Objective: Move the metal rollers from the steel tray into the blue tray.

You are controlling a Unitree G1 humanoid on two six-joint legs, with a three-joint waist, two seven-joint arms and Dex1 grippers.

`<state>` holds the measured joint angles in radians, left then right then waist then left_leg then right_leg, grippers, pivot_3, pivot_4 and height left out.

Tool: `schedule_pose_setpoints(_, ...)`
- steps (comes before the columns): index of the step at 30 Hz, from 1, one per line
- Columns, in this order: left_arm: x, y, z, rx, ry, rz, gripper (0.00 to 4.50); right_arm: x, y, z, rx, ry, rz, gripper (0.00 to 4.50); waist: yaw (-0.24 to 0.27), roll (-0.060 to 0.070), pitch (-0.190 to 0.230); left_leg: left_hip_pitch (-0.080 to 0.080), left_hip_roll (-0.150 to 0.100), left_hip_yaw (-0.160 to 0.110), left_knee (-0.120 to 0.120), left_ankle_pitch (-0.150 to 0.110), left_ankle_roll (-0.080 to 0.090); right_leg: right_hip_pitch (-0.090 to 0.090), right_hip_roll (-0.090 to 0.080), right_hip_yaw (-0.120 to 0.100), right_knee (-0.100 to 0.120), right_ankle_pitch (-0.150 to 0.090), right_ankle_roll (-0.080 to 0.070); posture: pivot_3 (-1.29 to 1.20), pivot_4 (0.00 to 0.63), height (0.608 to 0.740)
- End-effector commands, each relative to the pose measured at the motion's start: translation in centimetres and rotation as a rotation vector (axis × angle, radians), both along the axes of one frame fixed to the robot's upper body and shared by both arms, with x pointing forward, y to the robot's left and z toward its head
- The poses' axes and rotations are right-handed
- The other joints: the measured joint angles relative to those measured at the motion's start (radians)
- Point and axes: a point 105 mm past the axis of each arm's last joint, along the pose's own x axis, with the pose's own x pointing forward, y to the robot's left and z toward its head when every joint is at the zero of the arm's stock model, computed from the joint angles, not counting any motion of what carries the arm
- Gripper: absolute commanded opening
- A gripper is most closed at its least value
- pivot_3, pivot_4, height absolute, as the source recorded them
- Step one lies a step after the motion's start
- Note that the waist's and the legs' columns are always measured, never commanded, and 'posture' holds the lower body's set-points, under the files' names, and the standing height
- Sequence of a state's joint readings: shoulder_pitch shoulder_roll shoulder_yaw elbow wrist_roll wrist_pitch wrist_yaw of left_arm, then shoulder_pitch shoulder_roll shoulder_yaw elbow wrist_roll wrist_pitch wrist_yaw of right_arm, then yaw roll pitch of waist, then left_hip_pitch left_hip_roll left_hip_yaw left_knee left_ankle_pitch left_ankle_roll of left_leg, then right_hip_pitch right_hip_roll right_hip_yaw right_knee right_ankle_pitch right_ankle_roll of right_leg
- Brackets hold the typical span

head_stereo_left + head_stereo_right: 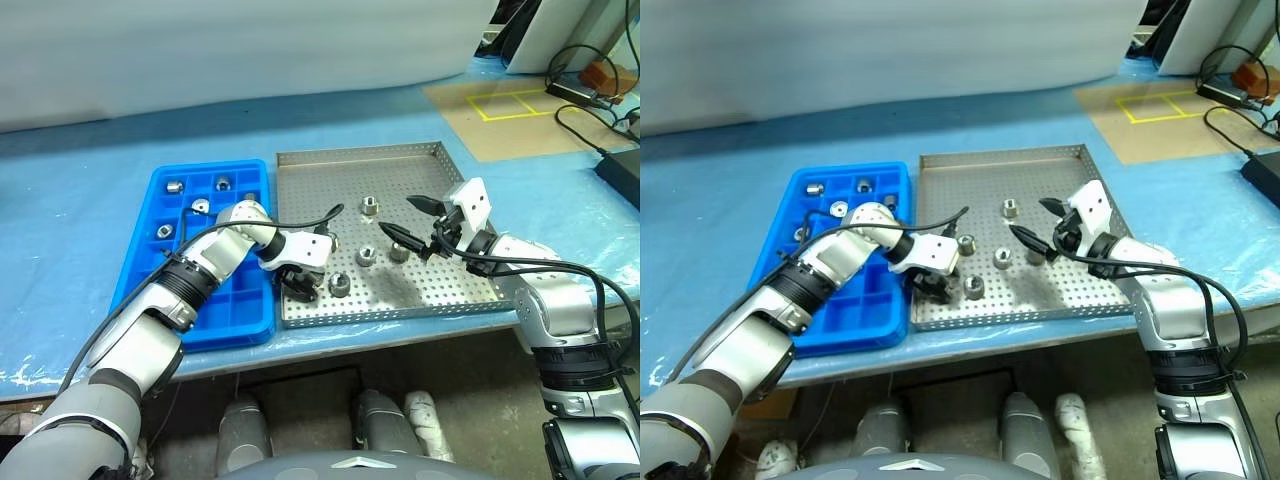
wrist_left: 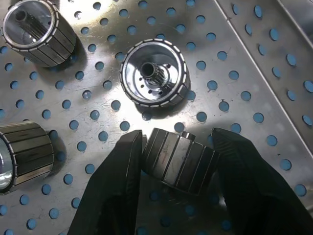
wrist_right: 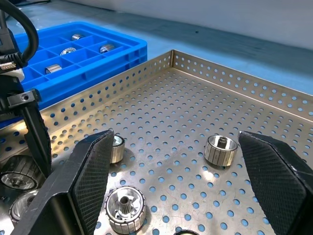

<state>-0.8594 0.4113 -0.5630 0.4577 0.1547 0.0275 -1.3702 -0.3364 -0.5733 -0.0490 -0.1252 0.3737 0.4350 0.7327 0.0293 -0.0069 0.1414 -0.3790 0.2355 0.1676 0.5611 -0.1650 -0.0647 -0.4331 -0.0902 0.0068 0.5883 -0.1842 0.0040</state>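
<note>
The surface [image 1: 90, 190] wears a blue sheet; a tan mat [image 1: 520, 115] with yellow tape lies beyond the steel tray [image 1: 455, 290], cables [image 1: 590, 130] nearby. The blue tray [image 1: 150, 215] touches the steel tray's left rim. At its near-left corner, the left end effector [image 2: 178, 159] pinches one of the metal rollers [image 2: 178, 164]. The right end effector [image 1: 405, 220] hovers wide above it.

The two head views look forward and down from above both arms, taking in the steel tray [image 1: 452, 290] and blue tray [image 1: 150, 225] together. The left wrist view looks steeply down, very close to the perforated floor. The right wrist view looks nearly level, low across the same tray floor toward the blue tray.
</note>
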Motion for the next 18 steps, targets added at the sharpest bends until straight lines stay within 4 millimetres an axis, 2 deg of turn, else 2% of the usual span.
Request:
schedule_pose_setpoints(1,0.1,1.1,-1.0,0.059,0.003,0.011,2.00,0.0,-0.2,1.3,0.008,-0.055,-0.005,4.31,0.000,0.000,0.000,0.000,0.000,0.000,0.000,0.000,0.000,0.000,0.000,0.000,0.000,0.000,0.000,-0.19,0.150,0.740)
schedule_pose_setpoints(5,0.7,0.8,-0.4,0.031,-0.023,0.038,1.93,0.0,0.1,1.3,0.012,-0.056,0.001,4.31,-0.001,0.000,0.000,0.001,0.000,0.000,0.000,0.000,0.000,0.000,0.000,0.000,0.000,0.000,0.000,-0.18,0.150,0.740)
schedule_pose_setpoints(9,0.8,-0.5,2.3,-0.128,0.033,0.084,1.93,-0.3,0.5,1.0,0.024,-0.038,0.022,4.31,0.000,0.000,0.000,0.000,0.000,0.000,0.000,0.000,0.000,0.000,0.000,0.000,0.000,0.000,0.000,-0.18,0.150,0.740)
schedule_pose_setpoints(11,1.0,-0.6,4.3,-0.213,0.013,0.090,1.93,-1.3,1.4,1.3,0.085,0.001,0.098,4.31,0.002,0.000,0.000,-0.002,0.000,0.000,0.000,0.000,0.000,-0.001,0.000,0.000,-0.001,0.000,0.000,-0.17,0.150,0.740)
schedule_pose_setpoints(14,0.9,0.0,6.3,-0.287,-0.016,0.082,1.93,-2.3,2.0,1.2,0.085,0.038,0.171,4.31,0.004,0.000,0.000,-0.004,0.000,0.000,-0.001,-0.001,0.001,-0.003,0.000,-0.001,-0.002,0.000,-0.001,-0.16,0.150,0.740)
schedule_pose_setpoints(18,-0.3,1.0,9.3,-0.352,-0.045,0.073,1.93,-2.9,2.6,2.0,0.083,0.064,0.255,4.31,0.010,0.001,0.001,-0.005,0.001,0.001,-0.001,-0.003,0.005,-0.004,0.000,-0.002,-0.003,-0.001,-0.001,-0.13,0.150,0.740)
